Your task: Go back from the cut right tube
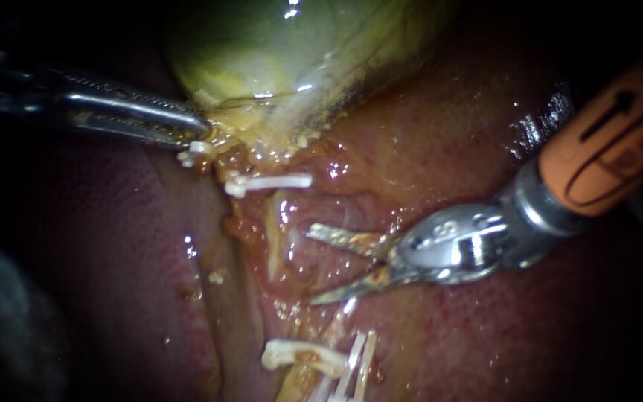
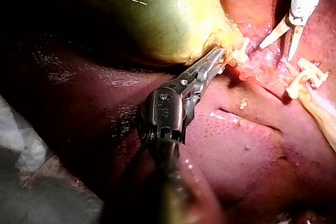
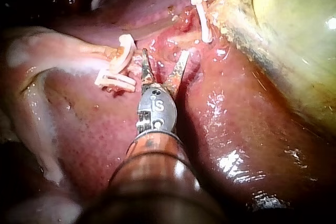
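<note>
1. The right instrument comes in from 3 o'clock in the endoscope view. Its shaft wears an orange sleeve. The two thin blades are spread wide, with nothing caught between them, just wet red tissue behind.
2. The pale tube sits just off the blade tips on their 9 o'clock side, near them but not between them. It runs roughly 12 to 6 as a yellowish strand. I honestly can't tell from this whether it's the right tube or where exactly its cut end is.
3. White clips are the main clutter around it:
   - An upper clip lies crosswise at 12 o'clock from the tube.
   - A bunch of lower clips sits at 6 o'clock, below the lower blade.
   - A small clip is just under the other tool's tip.
4. The left instrument enters from 9 o'clock. Its jaws are pressed together on the ragged yellow edge of the gallbladder, pinching it. The left wrist view shows the same thing, with the tip buried in that fringe of tissue.
5. The gallbladder fills the 12 o'clock part of the view, green and shiny. The liver is everywhere else, dark red, with a fold running down at about 7 o'clock.
6. In the right wrist view the lower clips are just beside one blade, and the upper clip is ahead of the other, near the gallbladder's edge.
</note>
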`<state>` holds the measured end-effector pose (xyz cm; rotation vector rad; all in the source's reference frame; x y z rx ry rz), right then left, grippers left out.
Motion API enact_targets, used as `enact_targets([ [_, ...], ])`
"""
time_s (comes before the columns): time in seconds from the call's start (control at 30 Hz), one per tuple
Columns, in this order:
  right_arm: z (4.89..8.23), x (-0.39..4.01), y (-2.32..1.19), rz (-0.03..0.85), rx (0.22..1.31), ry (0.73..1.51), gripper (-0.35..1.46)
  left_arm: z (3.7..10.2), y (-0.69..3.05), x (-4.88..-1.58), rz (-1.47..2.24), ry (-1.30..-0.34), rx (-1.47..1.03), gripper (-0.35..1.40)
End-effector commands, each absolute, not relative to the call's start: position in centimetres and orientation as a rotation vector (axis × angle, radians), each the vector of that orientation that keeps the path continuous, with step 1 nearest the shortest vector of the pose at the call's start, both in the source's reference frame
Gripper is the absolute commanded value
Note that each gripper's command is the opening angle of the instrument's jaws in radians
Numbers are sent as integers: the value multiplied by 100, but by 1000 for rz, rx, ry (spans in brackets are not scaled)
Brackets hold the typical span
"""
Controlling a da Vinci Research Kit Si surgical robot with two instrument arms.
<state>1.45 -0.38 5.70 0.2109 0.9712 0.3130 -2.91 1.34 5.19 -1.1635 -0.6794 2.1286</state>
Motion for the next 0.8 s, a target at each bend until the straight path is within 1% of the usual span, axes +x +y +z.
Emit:
enact_targets([
  [0.03,567,138,-35,314,216,968,143,519,134,-291,2129,-680,-1164,-35],
  [0.2,557,99,-26,240,237,980,143,519,134,-291,2128,-680,-1164,-35],
  [0.3,550,83,-20,201,241,967,143,518,134,-291,2128,-680,-1164,-35],
  [0.43,539,75,-8,165,249,934,143,518,134,-291,2128,-680,-1163,-35],
  [0.57,533,74,-3,154,260,917,143,518,134,-291,2128,-679,-1163,-35],
  [0.8,536,75,-3,154,259,917,143,525,127,-297,2129,-669,-1166,-35],
])
